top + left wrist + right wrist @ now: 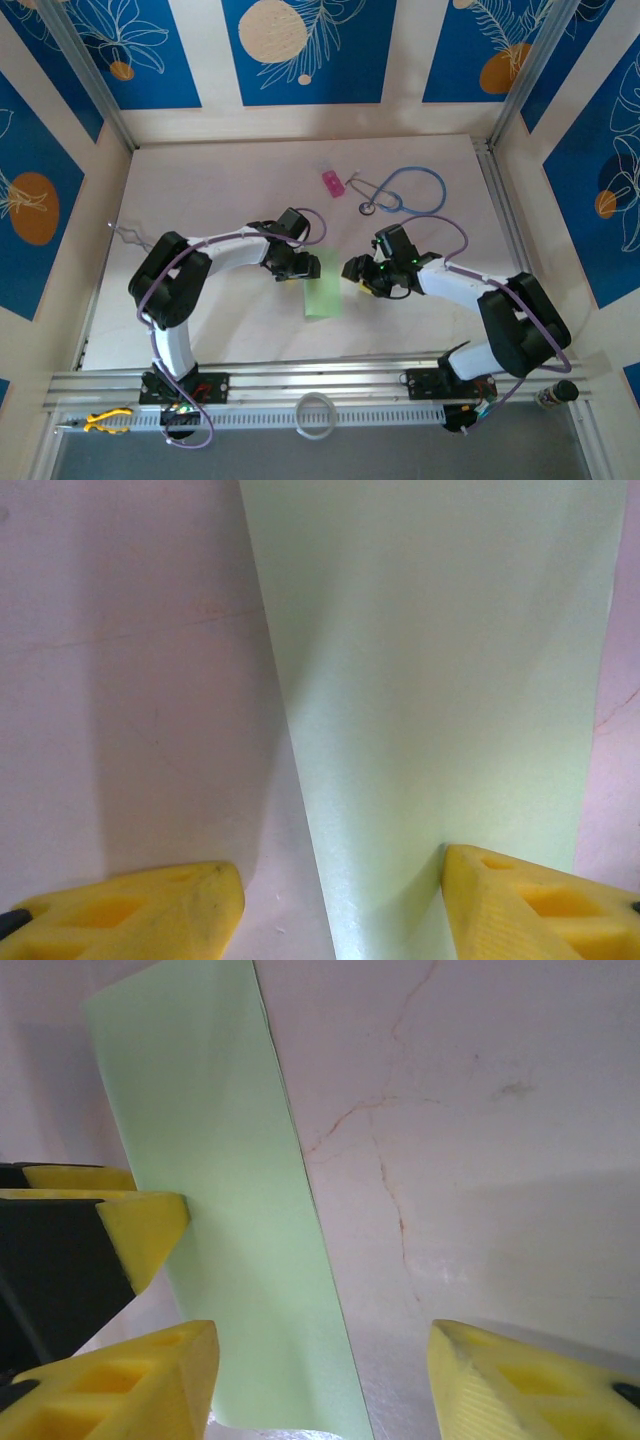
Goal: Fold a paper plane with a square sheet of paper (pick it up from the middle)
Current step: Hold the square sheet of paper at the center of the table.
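Observation:
The square sheet of paper [323,285] lies flat on the table as a narrow light-green strip, long side running near to far. My left gripper [303,266] hovers low at the strip's far left end, open. In the left wrist view the paper [440,680] runs between the fingers, and the right fingertip [530,900] sits over it. My right gripper [356,272] is open just right of the strip. In the right wrist view the paper [230,1240] lies by the left fingertip [130,1385], with bare table under only the right part of the gap. A pointed paper plane is out of view.
A small pink block [332,182] and a blue stethoscope [405,190] lie at the far middle of the table [220,190]. A white ring [315,415] and yellow pliers [105,421] rest on the front rail. The left gripper's yellow finger [140,1225] shows in the right wrist view.

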`<state>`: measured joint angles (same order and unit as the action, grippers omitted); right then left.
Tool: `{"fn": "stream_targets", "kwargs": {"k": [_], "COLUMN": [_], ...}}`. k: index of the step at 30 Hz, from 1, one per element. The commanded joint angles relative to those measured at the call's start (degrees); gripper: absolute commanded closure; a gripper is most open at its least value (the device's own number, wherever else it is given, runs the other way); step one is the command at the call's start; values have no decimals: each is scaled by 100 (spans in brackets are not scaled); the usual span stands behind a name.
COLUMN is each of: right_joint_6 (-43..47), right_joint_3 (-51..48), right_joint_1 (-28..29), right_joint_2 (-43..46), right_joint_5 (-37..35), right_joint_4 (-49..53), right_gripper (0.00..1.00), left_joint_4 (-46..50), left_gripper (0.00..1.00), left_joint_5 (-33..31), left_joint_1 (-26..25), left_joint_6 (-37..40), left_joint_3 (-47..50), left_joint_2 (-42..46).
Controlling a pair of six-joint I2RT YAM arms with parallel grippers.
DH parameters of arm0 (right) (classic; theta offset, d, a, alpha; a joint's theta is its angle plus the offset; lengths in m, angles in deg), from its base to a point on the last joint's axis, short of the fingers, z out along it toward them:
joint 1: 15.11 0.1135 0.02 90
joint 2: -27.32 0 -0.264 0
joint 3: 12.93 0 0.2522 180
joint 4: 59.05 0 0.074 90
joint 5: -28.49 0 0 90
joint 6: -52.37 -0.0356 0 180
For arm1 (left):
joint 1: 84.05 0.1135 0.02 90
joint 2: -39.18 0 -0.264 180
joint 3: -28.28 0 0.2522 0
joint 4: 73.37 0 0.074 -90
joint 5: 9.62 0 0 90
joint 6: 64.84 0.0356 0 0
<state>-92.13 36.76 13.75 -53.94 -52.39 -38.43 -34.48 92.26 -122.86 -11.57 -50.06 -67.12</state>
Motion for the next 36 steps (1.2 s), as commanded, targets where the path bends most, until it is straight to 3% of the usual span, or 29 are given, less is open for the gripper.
{"fn": "stream_targets", "kwargs": {"k": [1,5,12,18,36], "right_joint_6": [44,107,312,397,773], "right_joint_3": [134,225,548,865,1391], "right_joint_1": [71,102,191,286,542], "right_joint_2": [-156,-305,-751,-1186,-1924], "right_joint_5": [-42,-51,52,113,-109], "right_joint_4": [49,29,-103,-217,143], "right_gripper": [47,55,81,93,98], "left_joint_4": [-62,-85,-155,-129,-175], "left_gripper": [38,37,37,37,37], "left_joint_5": [-362,-321,-241,-265,-234], "left_joint_1": [-16,-13,-24,-30,-42], "left_joint_6": [6,23,80,91,39], "left_joint_3": [179,200,216,206,238], "left_joint_2": [-567,-600,-619,-624,-637]}}
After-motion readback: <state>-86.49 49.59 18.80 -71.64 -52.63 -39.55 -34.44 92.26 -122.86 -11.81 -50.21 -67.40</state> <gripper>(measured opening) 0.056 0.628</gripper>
